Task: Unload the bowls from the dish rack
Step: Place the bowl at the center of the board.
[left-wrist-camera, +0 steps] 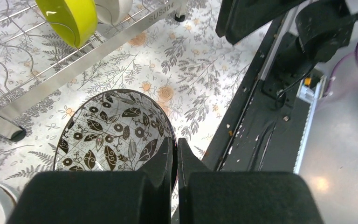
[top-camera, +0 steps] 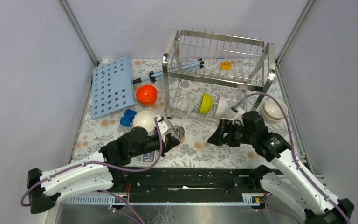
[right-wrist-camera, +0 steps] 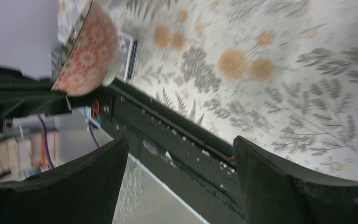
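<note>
Dish rack [top-camera: 214, 79] stands at twelve o'clock on the tabletop [top-camera: 200, 149] from above, yellow-green bowl [top-camera: 206, 103] and white bowl [top-camera: 220, 106] in its lower tier. Left wrist: my left gripper [left-wrist-camera: 175, 147] pinches the rim of the leaf-patterned bowl [left-wrist-camera: 114, 130]. Right wrist: my right gripper [right-wrist-camera: 179, 149] gapes wide, empty.

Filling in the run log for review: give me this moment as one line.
left gripper: shut on patterned bowl rim | right gripper: open, empty | dish rack: yellow bowl, white bowl in lower tier
</note>
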